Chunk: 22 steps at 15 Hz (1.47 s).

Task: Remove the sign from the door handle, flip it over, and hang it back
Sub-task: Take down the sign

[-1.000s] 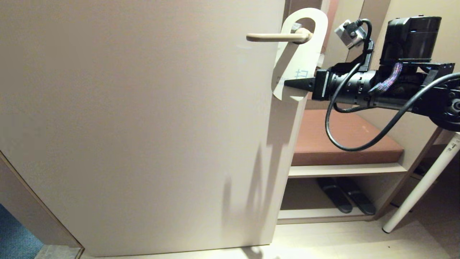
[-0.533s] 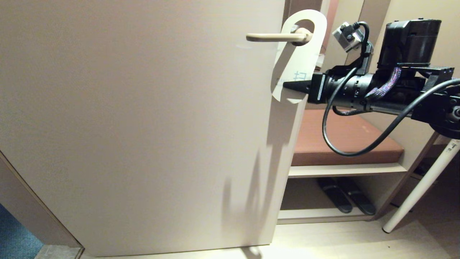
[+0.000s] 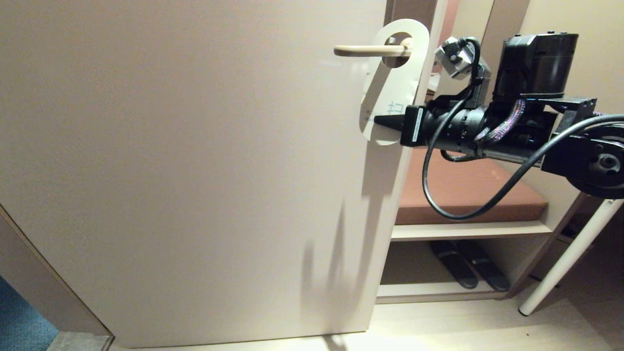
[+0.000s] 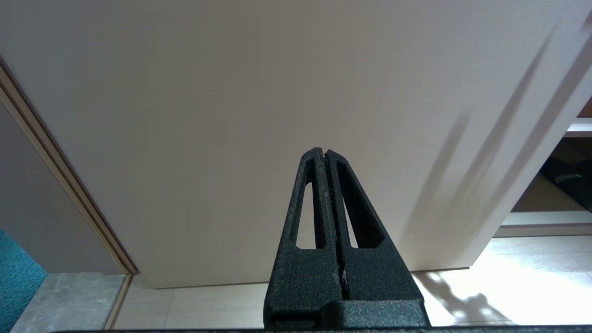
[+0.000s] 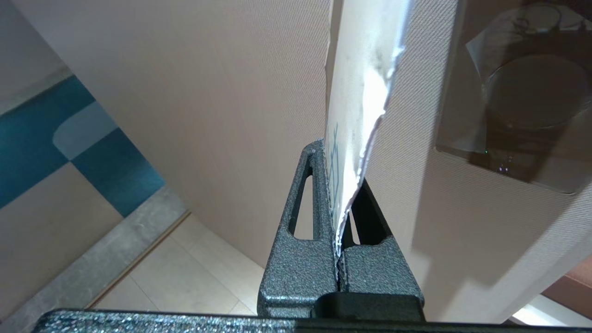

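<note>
The right gripper [image 3: 385, 122] is clamped on the sign's [image 3: 392, 80] lower end, so it can be slid off the door handle [image 3: 370, 49].

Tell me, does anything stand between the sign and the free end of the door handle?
Nothing visible does. The right gripper is shut on the sign, whose hole is around the door handle; the handle is bare out to its tip.
</note>
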{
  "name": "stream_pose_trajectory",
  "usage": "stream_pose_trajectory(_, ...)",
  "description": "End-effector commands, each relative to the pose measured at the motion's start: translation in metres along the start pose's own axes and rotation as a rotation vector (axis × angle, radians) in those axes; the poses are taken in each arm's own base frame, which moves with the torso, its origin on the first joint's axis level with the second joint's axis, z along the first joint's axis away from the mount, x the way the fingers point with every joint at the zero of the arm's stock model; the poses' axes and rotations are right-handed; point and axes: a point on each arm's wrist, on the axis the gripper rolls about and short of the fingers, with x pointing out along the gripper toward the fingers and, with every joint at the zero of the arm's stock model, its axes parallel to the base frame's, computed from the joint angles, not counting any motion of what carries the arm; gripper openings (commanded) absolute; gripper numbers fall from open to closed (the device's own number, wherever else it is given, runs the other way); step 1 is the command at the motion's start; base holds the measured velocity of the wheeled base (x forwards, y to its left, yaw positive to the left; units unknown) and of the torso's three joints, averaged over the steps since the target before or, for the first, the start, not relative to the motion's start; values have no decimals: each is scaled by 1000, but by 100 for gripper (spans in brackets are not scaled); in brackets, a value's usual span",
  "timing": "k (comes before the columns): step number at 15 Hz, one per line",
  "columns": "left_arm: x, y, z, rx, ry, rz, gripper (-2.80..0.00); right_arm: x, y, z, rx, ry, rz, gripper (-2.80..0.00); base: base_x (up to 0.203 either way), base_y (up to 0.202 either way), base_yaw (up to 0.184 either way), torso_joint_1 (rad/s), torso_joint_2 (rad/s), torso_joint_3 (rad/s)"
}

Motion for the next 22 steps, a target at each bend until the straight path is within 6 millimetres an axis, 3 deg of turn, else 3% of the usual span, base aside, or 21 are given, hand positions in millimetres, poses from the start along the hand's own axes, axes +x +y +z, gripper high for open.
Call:
stream_pose_trajectory(1,0,0,0,0,1,1,-280,5,1,-3,-1,7,-11,-280,0,0,0,0,0,0)
stream_pose_trajectory(8,0,0,0,0,1,1,-280,21,14,-12,-45,16,-66,-280,0,0,0,0,0,0)
stream_pose_trajectory(18,0,0,0,0,1,0,-280,29,20,-10,-128,33,-107,-280,0,0,0,0,0,0)
stream_pose_trajectory(22,0,0,0,0,1,1,-280,42,26,-7,-134,35,-150,-280,0,0,0,0,0,0)
